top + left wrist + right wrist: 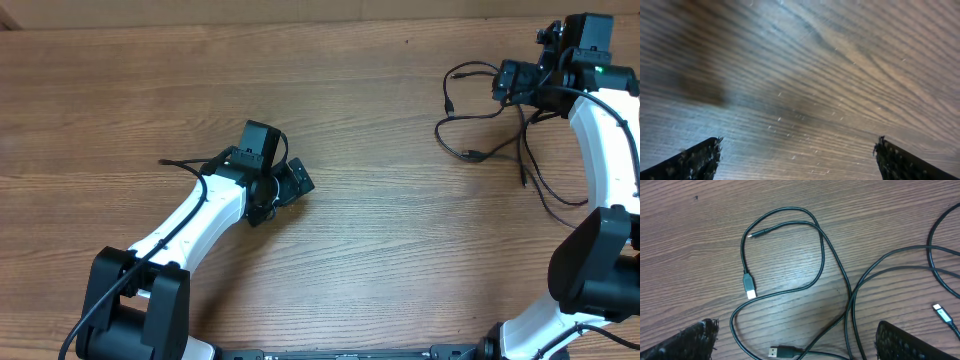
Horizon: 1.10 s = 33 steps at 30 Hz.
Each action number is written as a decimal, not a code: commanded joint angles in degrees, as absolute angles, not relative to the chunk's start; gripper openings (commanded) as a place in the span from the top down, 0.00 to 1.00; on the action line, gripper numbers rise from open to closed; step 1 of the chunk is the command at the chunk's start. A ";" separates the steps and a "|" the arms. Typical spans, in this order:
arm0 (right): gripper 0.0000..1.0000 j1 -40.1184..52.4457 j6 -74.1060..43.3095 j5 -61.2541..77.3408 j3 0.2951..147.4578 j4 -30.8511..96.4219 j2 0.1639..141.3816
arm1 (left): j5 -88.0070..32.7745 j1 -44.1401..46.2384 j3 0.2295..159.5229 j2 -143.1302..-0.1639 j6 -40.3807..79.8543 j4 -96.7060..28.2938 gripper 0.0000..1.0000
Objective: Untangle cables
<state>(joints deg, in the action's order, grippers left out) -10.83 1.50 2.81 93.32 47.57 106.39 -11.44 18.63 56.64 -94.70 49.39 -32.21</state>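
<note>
The cables (478, 128) are thin black cords lying in loose, overlapping loops on the wooden table at the far right. In the right wrist view the cables (821, 255) cross one another, with a silver-tipped USB plug (749, 285), a second plug (778, 352) and a third plug (941, 311). My right gripper (507, 80) hovers over their far end. It (796, 325) is open, with cords and a plug lying between its fingers (692, 341) below. My left gripper (287, 187) is open mid-table, well away from the cables. In its own view it (799, 141) shows only bare wood.
The wooden table (380, 250) runs on all sides. The thicker black wires of the arms run along the right arm (605, 140) and the left arm (190, 225). The arm bases stand at the near edge.
</note>
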 commanded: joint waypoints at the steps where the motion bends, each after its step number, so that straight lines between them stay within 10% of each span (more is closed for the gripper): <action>1: 0.00 -10.68 1.28 3.33 93.82 47.20 106.21 | -12.05 18.63 56.45 -95.13 48.31 -31.00 0.00; 18: 0.00 -10.68 1.28 3.33 93.82 47.20 106.21 | -2.22 18.02 53.10 -81.62 35.22 -28.62 0.01; 33: 0.00 -10.68 1.28 3.33 93.82 47.20 106.21 | 0.62 17.91 14.06 -59.11 34.89 14.04 0.00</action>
<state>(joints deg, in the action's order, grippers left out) -10.83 1.48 2.79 93.32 47.53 106.39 -1.26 18.26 17.12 -62.52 35.97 11.00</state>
